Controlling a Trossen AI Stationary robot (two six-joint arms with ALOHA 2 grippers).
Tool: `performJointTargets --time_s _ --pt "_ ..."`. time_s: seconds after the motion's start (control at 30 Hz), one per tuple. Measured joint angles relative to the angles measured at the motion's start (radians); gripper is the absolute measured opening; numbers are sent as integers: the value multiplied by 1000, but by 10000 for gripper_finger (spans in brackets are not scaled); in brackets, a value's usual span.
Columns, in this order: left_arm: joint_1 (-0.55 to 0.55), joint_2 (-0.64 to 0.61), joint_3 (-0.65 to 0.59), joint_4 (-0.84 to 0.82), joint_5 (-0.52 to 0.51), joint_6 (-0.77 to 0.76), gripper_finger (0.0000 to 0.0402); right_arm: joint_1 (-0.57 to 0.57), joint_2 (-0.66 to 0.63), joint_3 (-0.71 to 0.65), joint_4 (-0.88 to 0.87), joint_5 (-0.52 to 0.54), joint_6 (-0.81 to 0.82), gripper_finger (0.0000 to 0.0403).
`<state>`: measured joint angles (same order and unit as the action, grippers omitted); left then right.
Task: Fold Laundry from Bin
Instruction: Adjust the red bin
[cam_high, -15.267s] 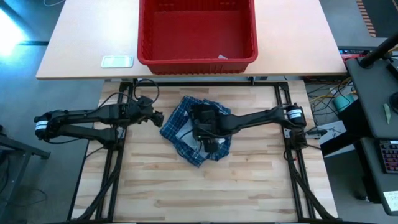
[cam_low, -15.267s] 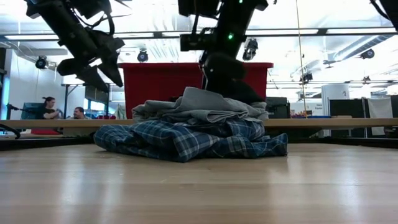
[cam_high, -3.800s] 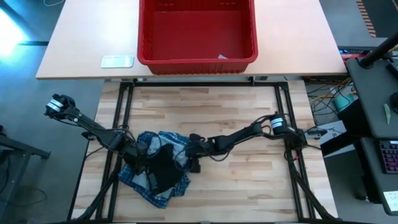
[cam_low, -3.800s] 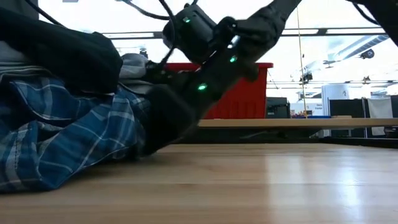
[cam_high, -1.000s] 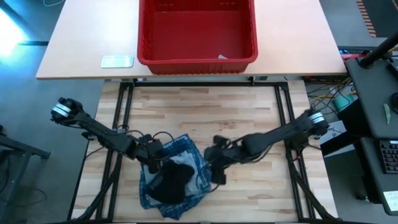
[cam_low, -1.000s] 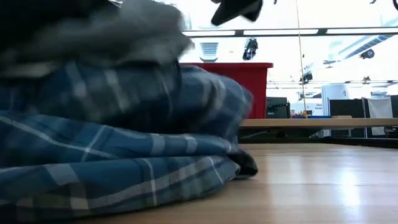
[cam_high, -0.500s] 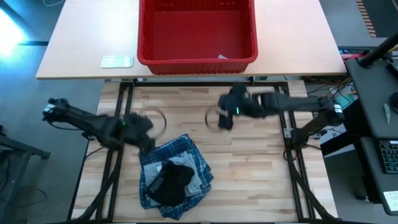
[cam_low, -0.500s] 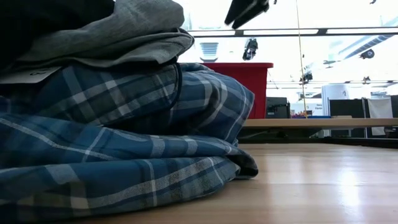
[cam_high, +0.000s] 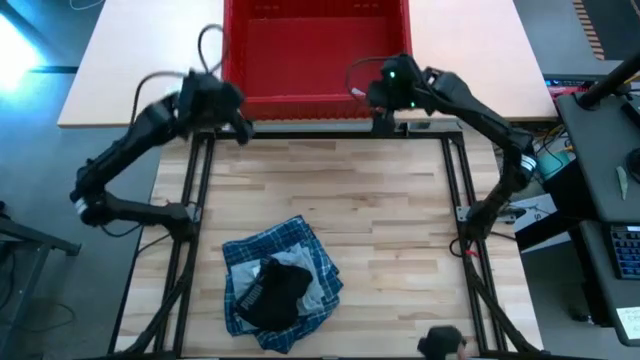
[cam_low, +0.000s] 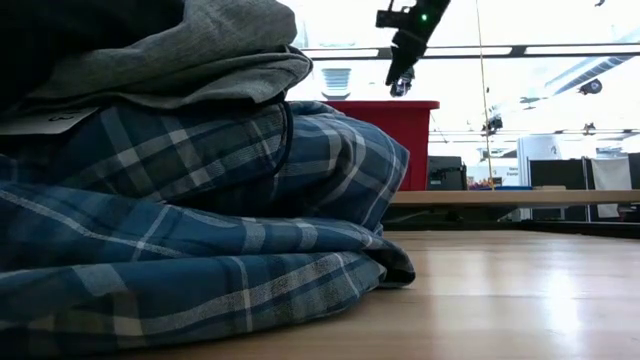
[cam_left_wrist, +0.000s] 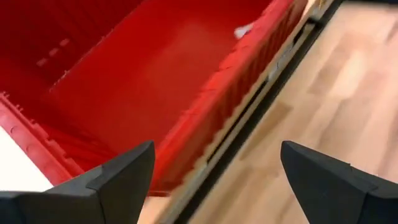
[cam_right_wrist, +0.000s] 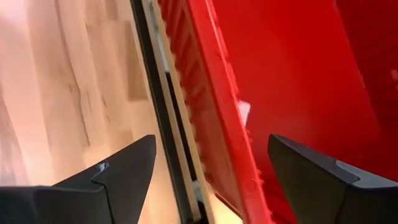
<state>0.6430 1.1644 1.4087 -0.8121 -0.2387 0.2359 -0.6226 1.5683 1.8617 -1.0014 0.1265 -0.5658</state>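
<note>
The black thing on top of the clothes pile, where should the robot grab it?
Probably from straight above, pinching the raised middle fold of the small black garment. It lies crumpled on top of the grey T-shirt and plaid shirt, so a shallow top pinch should lift it alone.

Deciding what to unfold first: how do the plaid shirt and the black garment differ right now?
The plaid shirt lies at the bottom of the pile on the table; the black garment sits on top. The plaid shirt is blue-and-white checked and spreads wider; the black garment has a pale print and is smaller. Both are bunched, not flat, and neither gripper touches them.
</note>
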Motion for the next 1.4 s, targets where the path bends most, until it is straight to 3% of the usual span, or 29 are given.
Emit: performJointTargets --time_s 0.17,0.43,0.67,0.8,0.97,1.23,1.3,1.4 --pt "161 129 79 -9 116 201 329 -58 85 102 -98 -5 -59 302" --pt "191 315 218 -155 122 517 329 -110 157 147 -124 -5 -124 302" --pt "261 457 294 -183 118 560 320 -147 217 144 -109 6 -144 300" --pt "278 485 306 -188 121 556 306 -159 255 144 -79 31 -146 271" --pt "277 486 278 -210 161 556 249 -164 288 146 -81 37 -169 194" --pt "276 449 272 -218 180 547 91 -127 274 164 -120 29 -193 65" --pt "268 429 270 -236 173 566 64 -110 264 181 -157 29 -197 58" --pt "242 382 271 -291 186 534 64 -77 236 201 -236 19 -163 58"
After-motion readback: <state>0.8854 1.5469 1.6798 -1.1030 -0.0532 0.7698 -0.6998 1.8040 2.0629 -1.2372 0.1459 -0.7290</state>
